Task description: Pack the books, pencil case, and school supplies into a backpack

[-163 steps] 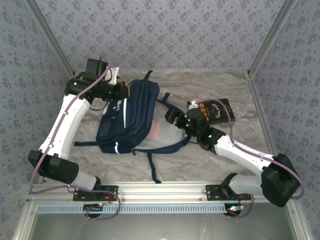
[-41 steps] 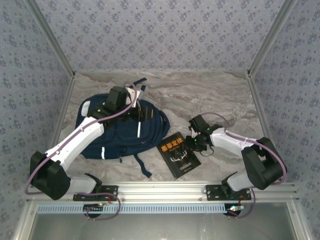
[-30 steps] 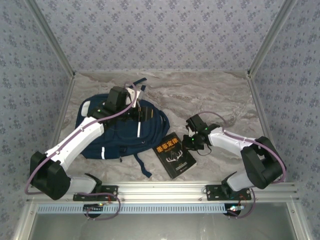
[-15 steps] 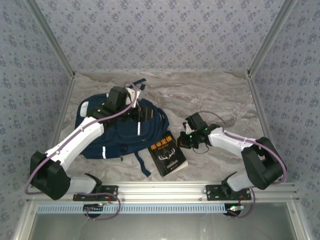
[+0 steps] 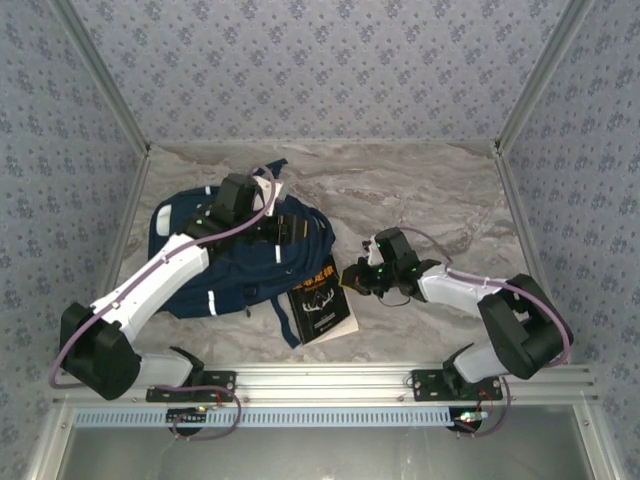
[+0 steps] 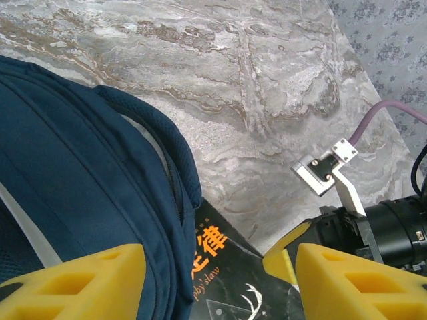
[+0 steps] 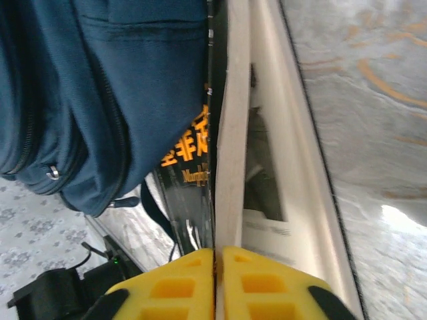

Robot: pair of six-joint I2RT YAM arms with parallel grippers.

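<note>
The navy backpack (image 5: 225,270) lies on the left half of the marble-patterned table (image 5: 430,190), with its open edge turned towards the middle. The left gripper (image 5: 284,228) hovers over that edge. In the left wrist view its yellow fingers (image 6: 80,280) stand well apart and nothing is clamped between them. The bag's zippered rim and a corner of the book show in the gap below.

Just right of the bag lies the black book (image 5: 322,305) with orange lettering, flat on the table near the front edge. Its upper end is tucked under the backpack's rim. The right wrist view shows blue fabric overlapping the lettered cover, though whether that end is truly inside the mouth or only beneath the cloth I cannot tell.

The right gripper (image 5: 351,278) is at the book's right edge. Its jaws are closed on a thin cream-coloured leaf of the book, pinched flat between the yellow pads (image 7: 180,280).

The step in hand looks like feeding this book into the bag. The next move probably calls for the left gripper to lift the rim clear while the right one pushes the book leftwards, keeping it flat so the loose cover does not fold or snag.

The backpack's inside is hidden, so its contents cannot be judged.
</note>
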